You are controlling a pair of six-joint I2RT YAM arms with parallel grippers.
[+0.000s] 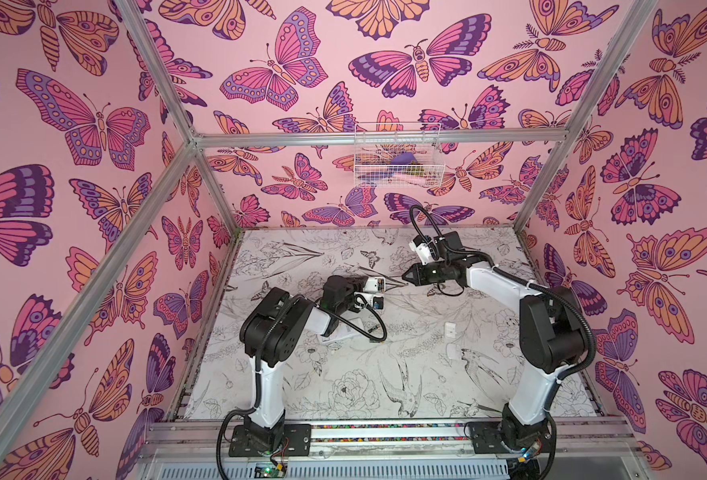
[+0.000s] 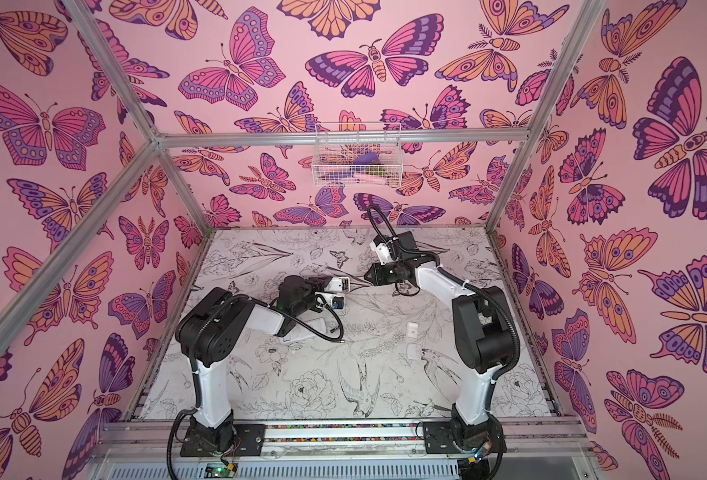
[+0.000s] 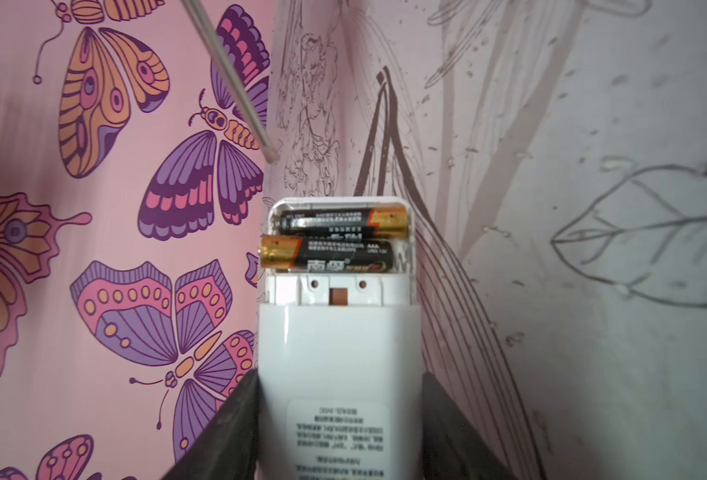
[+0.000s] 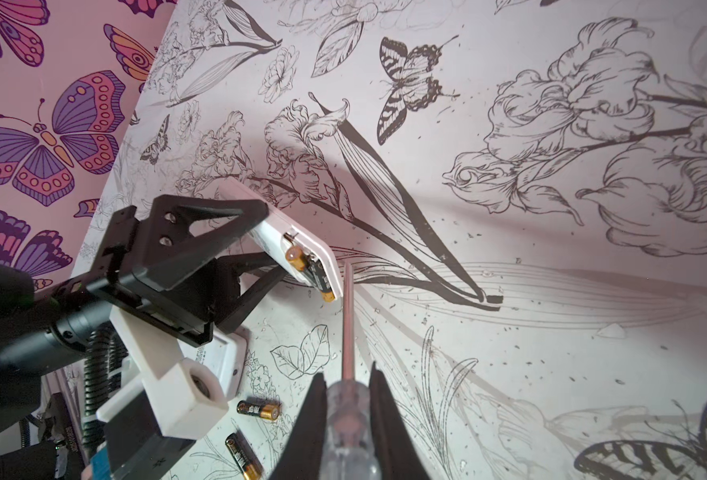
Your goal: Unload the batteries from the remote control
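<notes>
Closest to the right wrist camera, the right hand (image 4: 347, 374) is nearly shut, its black fingers pinching the clear handle of a screwdriver (image 4: 347, 324). Under everything lies the table (image 4: 509, 270), printed with ink flowers.

The left hand (image 3: 339, 378) stands about half open, and the white remote control (image 3: 337, 353) fills that width. It is clamped across its body and held tilted, clear of the table, with its uncovered bay turned toward the screwdriver. A second remote (image 4: 223, 361) lies flat on the table below the remote control, partly hidden by the left arm. The screwdriver's tip is just beside the bay end of the remote control and does not appear to touch it.

Two batteries (image 3: 343, 222) sit side by side in the bay, laid opposite ways. The label-side battery (image 3: 327, 257) seems lifted at its gold end, jutting past the side wall. Two loose batteries (image 4: 259, 409) rest on the table below the remote control.

The step in hand looks like prying. The tip would best slip under that raised gold end and lever gently outward, away from the spring. The left hand should keep its clamp firm so the push does not twist the remote control loose.
</notes>
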